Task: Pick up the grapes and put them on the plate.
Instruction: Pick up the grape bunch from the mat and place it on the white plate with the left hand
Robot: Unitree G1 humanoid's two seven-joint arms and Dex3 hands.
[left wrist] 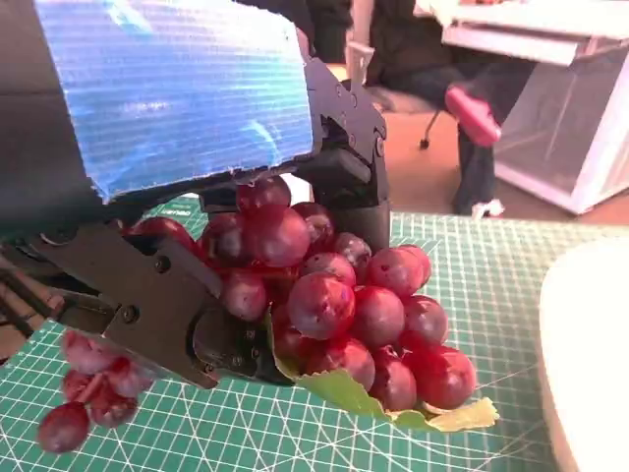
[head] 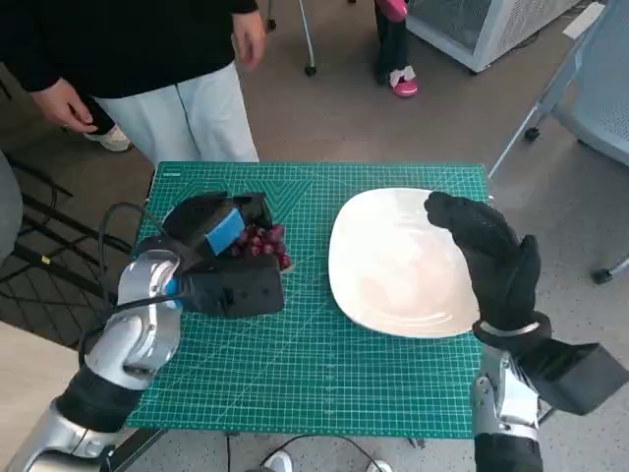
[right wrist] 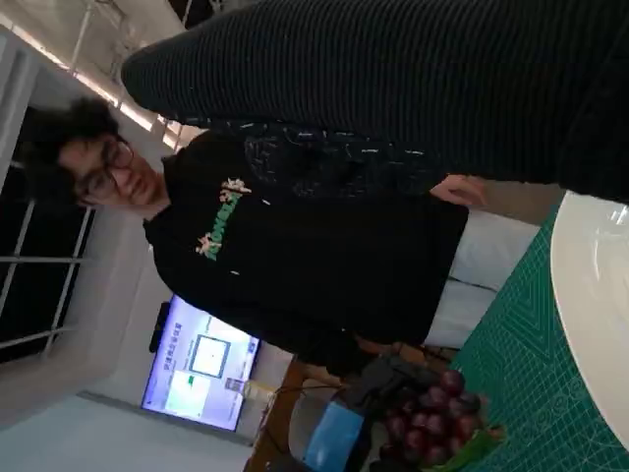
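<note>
Grapes, a bunch of dark red plastic-looking fruit [left wrist: 344, 305] with a yellow-green leaf [left wrist: 393, 405], are held above the green gridded cutting mat [head: 314, 364], left of the plate and apart from it. The blue-taped black left hand [head: 218, 234] has its fingers [left wrist: 157, 305] closed around the bunch. The round white plate [head: 393, 285] lies beside them, and the black-gloved right hand [head: 491, 256] hovers over the plate's right rim, fingers loosely together, holding nothing.

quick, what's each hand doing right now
Left hand: closed around the grapes, holding them.
Right hand: open, holding nothing, over the plate.
</note>
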